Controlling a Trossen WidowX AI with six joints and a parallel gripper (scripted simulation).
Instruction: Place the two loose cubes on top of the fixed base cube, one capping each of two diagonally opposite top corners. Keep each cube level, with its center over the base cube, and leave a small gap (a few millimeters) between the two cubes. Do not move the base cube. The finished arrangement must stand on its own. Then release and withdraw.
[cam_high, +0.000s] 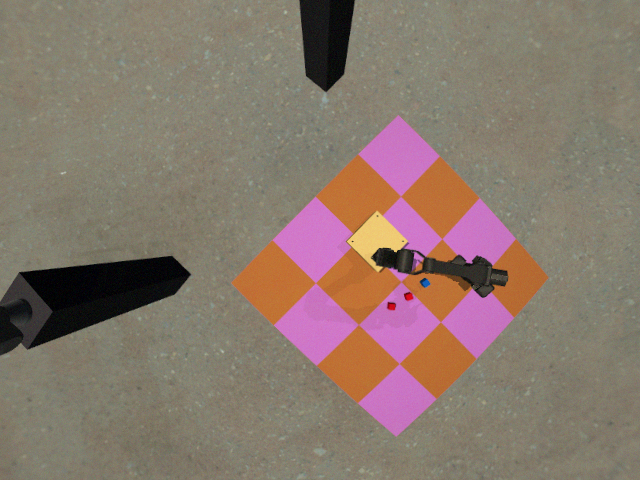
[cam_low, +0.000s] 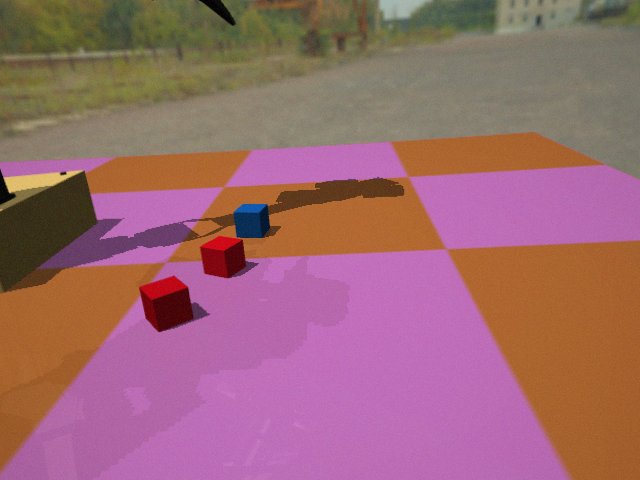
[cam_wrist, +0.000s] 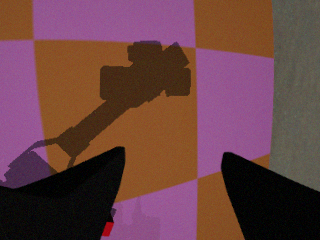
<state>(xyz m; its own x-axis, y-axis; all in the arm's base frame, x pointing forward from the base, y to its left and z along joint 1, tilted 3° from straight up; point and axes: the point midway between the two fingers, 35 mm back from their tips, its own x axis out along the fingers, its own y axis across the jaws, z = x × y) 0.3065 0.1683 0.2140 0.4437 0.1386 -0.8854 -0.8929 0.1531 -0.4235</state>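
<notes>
A blue cube (cam_high: 424, 282) (cam_low: 251, 221) lies flat on the checkered surface. One red cube (cam_high: 408, 296) (cam_low: 223, 257) lies near it, apart from it. A second red cube (cam_high: 391, 306) (cam_low: 166, 303) lies farther along, apart from the first. None is stacked. My gripper (cam_wrist: 173, 157) is open and empty, high above the surface; one dark fingertip shows at the top of the exterior view. In the wrist view, a sliver of a red cube (cam_wrist: 107, 229) shows beside the left finger; the finger hides the rest. The blue cube is not visible there.
The arm stands on a yellow mounting block (cam_high: 374, 232) (cam_low: 56, 217) beside the cubes. The surface is an orange and pink checkered square (cam_high: 398, 397) (cam_low: 361, 361). Two large black posts (cam_high: 326, 41) (cam_high: 108, 297) show outside it in the top view. The arm's shadow falls across the squares.
</notes>
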